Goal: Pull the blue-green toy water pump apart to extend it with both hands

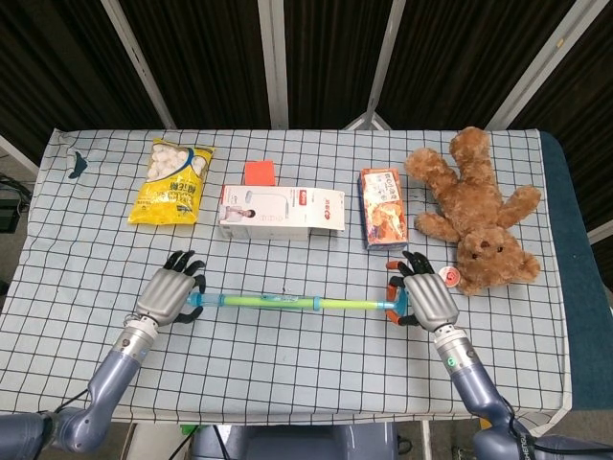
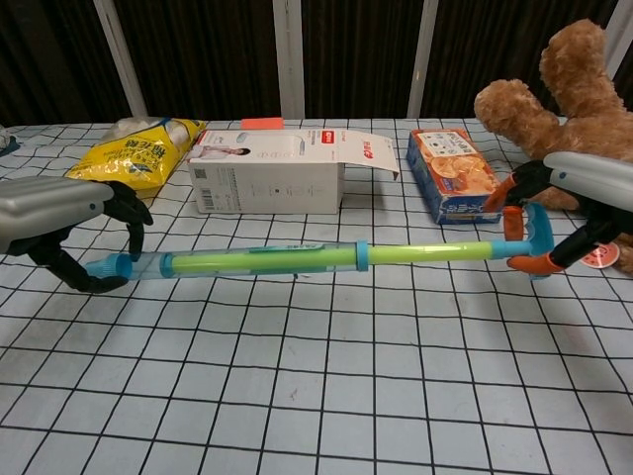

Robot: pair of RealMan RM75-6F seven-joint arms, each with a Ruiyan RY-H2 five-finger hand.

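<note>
Checked cloth lies under the toy water pump, clamped between left hand fingers and right hand fingers; pull straight outward, wrists level, grips firm

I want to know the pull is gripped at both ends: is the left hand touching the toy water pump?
Touching. In the chest view the left hand curls its fingers around the blue tip of the toy water pump.
</note>
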